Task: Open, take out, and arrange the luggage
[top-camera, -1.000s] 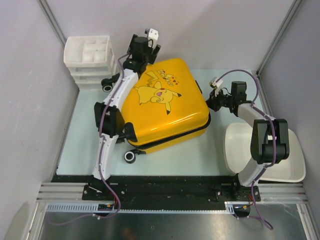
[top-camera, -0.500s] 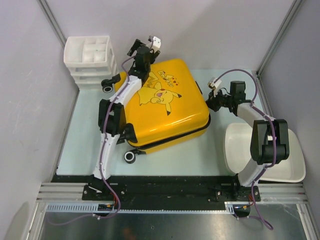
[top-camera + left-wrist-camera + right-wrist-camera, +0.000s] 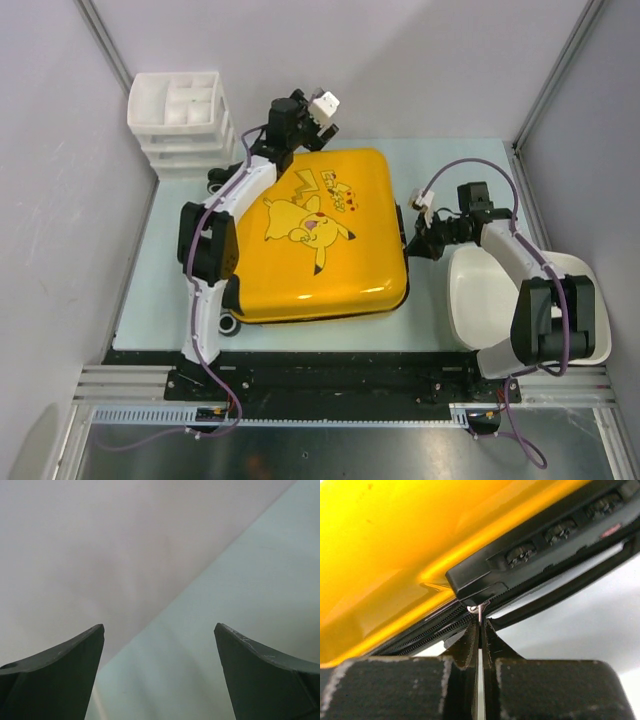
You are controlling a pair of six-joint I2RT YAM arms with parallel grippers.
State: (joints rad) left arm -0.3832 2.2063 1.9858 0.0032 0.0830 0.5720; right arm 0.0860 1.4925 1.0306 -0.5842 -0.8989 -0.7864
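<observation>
The luggage (image 3: 315, 235), a yellow hard-shell suitcase with a cartoon print, lies flat and closed in the middle of the table. My right gripper (image 3: 412, 245) is at its right side. In the right wrist view the gripper (image 3: 480, 622) is shut on the small metal zipper pull (image 3: 479, 611), just under the black lock block (image 3: 545, 545) on the yellow shell (image 3: 395, 540). My left gripper (image 3: 318, 112) hovers over the suitcase's far edge. It (image 3: 160, 627) is open, and only wall and table surface show between its fingers.
A white drawer unit (image 3: 180, 115) stands at the back left, close to a black suitcase wheel (image 3: 215, 177). A white tub (image 3: 500, 310) sits at the front right, under my right arm. Walls and metal posts close in both sides and the back.
The suitcase has swung round and now lies squarer to the table's front edge. My right gripper came nearer with the zipper pull. My left gripper shifted right along the far edge.
</observation>
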